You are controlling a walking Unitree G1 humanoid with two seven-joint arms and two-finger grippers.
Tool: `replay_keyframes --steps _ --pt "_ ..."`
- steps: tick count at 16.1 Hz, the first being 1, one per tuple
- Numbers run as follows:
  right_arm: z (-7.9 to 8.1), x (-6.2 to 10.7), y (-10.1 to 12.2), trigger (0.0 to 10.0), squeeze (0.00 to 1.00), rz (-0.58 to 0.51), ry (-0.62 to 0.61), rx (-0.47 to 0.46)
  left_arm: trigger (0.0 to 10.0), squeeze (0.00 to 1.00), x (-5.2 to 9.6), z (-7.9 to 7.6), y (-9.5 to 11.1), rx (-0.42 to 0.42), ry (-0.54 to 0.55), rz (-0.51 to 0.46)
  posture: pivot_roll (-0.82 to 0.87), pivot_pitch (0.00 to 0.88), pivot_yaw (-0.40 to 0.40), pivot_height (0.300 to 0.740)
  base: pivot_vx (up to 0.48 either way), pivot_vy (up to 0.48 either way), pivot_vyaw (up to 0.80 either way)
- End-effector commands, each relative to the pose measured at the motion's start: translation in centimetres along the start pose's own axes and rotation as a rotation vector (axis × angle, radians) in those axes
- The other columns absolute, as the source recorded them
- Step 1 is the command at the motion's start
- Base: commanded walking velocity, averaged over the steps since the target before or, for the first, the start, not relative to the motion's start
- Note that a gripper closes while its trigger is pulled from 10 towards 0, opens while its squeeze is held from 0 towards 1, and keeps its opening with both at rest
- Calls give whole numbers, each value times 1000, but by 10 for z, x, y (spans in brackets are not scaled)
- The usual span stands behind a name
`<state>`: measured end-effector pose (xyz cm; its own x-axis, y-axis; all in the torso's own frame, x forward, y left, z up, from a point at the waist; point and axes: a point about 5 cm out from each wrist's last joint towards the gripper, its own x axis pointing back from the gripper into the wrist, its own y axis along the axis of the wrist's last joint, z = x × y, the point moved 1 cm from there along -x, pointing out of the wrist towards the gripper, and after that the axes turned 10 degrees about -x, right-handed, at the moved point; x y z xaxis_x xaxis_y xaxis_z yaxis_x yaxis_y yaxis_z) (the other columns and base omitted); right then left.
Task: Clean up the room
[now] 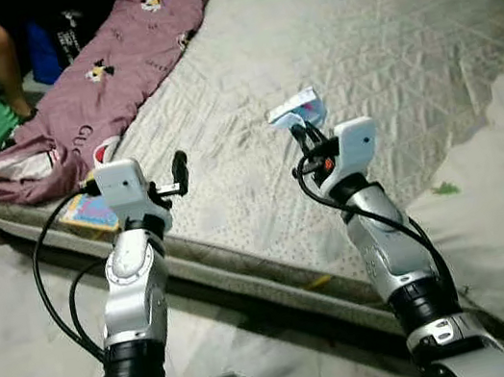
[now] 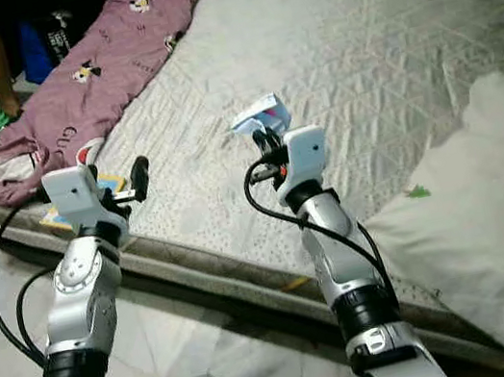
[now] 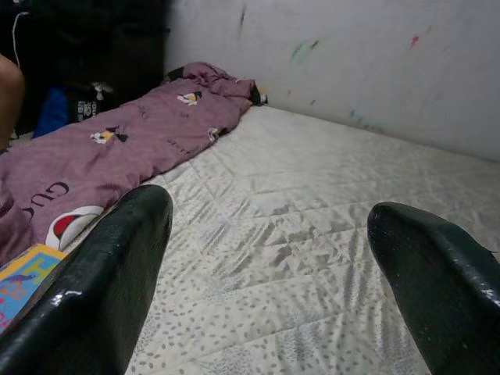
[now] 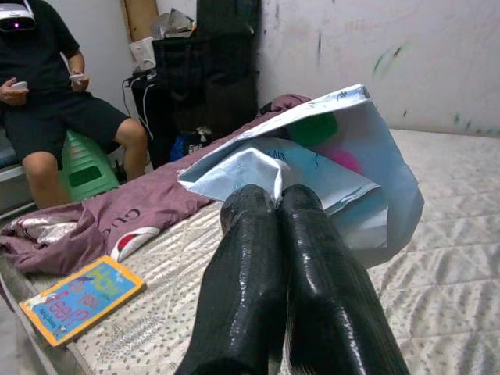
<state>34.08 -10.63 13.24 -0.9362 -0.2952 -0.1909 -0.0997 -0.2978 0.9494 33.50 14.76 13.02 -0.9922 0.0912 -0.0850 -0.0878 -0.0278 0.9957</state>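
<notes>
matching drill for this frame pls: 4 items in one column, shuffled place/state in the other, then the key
Items
1. right pincer
2. left pincer
3. picture book
4. purple blanket

States
A. lying flat at the mattress edge, beside the blanket
B. open, held above the mattress, holding nothing
C. spread along the bed's left side, cartoon prints on it
D. shut on a light blue wrapper

Pairs: 1-D, 2-B, 3-A, 4-C

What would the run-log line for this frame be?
stage: carrying | right gripper: shut on blue-white wrapper, above mattress | left gripper: open, empty, over mattress edge | purple blanket, book on bed
</notes>
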Motion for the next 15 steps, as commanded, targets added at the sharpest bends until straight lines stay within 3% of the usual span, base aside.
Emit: replay_keyframes --steps 1,5,8,11,12,15 --pt "-2 -1 4 10000 0 -5 -11 -2 10000 0 -2 2 -3 -23 20 19 40 0 37 740 0 0 0" --pt "-5 2 1 10000 0 40 19 21 10000 0 0 0 -11 -95 -24 24 9 0 36 740 0 0 0" --pt "-21 5 4 10000 0 99 9 141 10000 0 5 -17 -22 -164 -110 26 -20 0 32 740 0 0 0" --pt "-38 20 11 10000 0 73 -53 151 10000 0 6 -34 -31 -151 -184 39 -66 0 49 740 0 0 0" --pt "-44 33 14 10000 0 20 -140 96 10000 0 5 -35 -31 -137 -198 34 -104 0 77 740 0 0 0" --pt "-35 38 7 10000 0 -8 -199 75 10000 0 9 -18 -39 -148 -134 58 -129 0 110 740 0 0 0"
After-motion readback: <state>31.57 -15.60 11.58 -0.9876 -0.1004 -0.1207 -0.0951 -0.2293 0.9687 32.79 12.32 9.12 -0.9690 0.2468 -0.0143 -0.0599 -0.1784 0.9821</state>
